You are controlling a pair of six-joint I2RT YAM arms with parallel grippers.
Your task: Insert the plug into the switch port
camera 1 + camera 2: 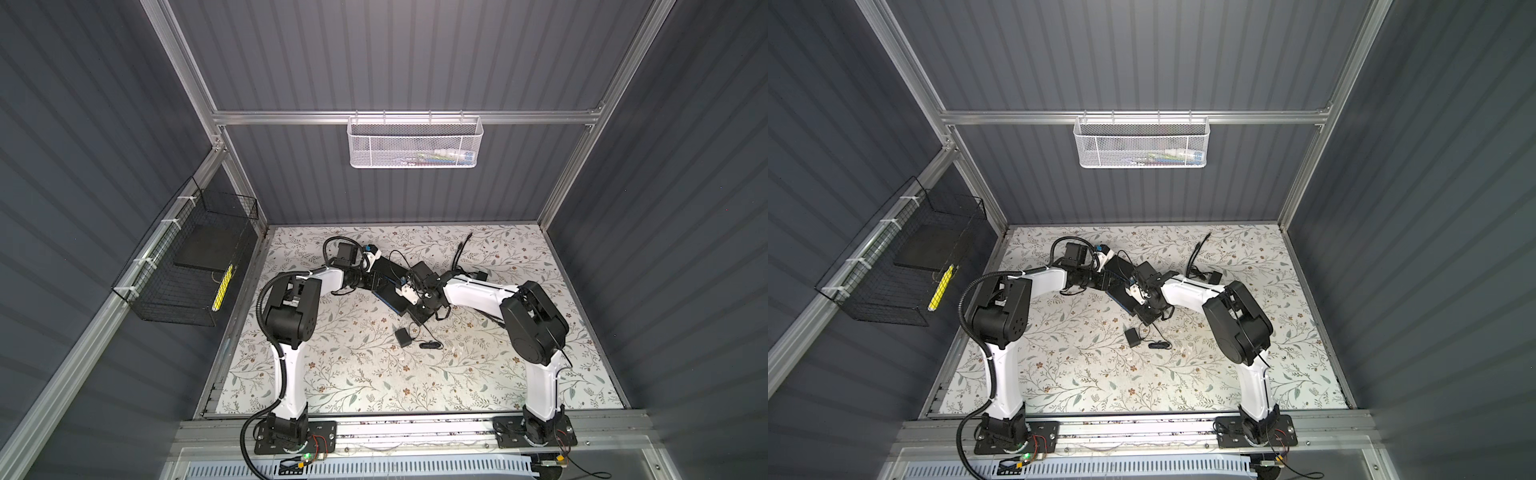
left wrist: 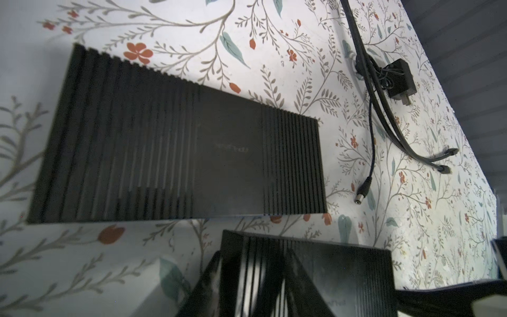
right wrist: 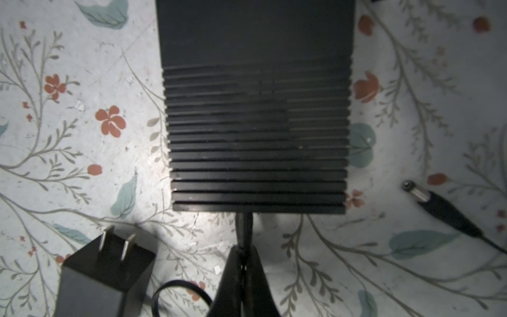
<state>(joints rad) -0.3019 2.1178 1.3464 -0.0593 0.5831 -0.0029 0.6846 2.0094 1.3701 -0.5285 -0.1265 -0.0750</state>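
Clamped tight on the plug: right gripper, at the switch box end face.
Left gripper over that box on the worktop; grip impossible to tell.

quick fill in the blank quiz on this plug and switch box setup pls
1. The plug touching the short end of the black ribbed box is pinched by the ___ hand.
2. The wall adapter shows ___ metal prongs.
3. The mesh basket on the back rail is coloured ___.
4. The table cover has a ___ print.

Missing words: right; two; white; floral
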